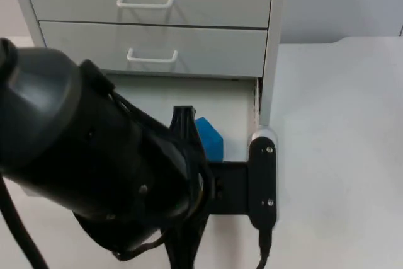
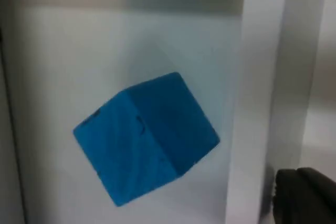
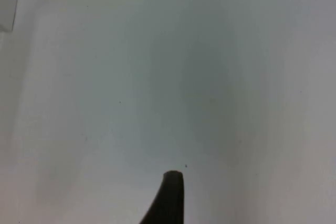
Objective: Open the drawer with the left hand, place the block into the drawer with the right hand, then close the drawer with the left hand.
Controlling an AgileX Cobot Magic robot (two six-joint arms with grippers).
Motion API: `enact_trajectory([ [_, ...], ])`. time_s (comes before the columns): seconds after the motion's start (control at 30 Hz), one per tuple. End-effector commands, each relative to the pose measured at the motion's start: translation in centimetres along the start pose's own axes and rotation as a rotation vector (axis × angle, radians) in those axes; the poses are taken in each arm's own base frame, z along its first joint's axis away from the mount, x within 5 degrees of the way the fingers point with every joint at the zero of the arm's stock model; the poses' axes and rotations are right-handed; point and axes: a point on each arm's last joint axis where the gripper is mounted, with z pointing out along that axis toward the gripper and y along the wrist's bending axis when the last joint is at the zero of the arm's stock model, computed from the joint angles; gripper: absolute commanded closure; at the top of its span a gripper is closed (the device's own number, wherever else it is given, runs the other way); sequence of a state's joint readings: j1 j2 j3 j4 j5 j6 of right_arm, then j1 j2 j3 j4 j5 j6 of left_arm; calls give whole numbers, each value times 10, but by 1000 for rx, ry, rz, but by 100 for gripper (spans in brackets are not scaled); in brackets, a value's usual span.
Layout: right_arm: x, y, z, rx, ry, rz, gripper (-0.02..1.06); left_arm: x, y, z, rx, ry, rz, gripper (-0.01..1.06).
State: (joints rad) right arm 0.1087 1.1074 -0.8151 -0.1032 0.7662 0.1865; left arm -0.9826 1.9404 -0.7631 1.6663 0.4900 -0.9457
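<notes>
The blue block [image 2: 147, 137] is seen inside the open bottom drawer [image 1: 233, 102]. The left end effector [image 1: 196, 190] is positioned at the drawer front; its state cannot be told. The right end effector [image 3: 169, 195] is held over the bare surface [image 3: 210, 77]; its state cannot be told.

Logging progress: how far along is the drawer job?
Done: the bottom drawer is open and the blue block lies inside. In hand: the left gripper is outside the drawer, at its front. The right gripper waits over the bare table. Left: closing the drawer.
</notes>
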Motion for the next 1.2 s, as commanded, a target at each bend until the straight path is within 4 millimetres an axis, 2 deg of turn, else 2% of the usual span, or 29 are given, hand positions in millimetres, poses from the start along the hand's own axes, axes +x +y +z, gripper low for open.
enact_trajectory([
  [0.0,1,-1,-1,2,-6,2,27,7,11,9,-50,18,-60,105],
  [0.2,1,-1,-1,-1,-8,2,27,29,27,25,-81,104,-130,105],
  [0.3,1,-1,-1,-1,-8,2,27,37,43,29,-133,134,-174,105],
  [0.57,1,-1,-1,-1,-8,2,27,30,67,33,-182,111,-228,105],
  [1.0,0,-1,-1,-2,-15,2,27,50,132,67,-265,117,-426,105],
  [1.17,0,-1,-1,-2,-14,-12,27,49,141,75,-278,111,-443,105],
])
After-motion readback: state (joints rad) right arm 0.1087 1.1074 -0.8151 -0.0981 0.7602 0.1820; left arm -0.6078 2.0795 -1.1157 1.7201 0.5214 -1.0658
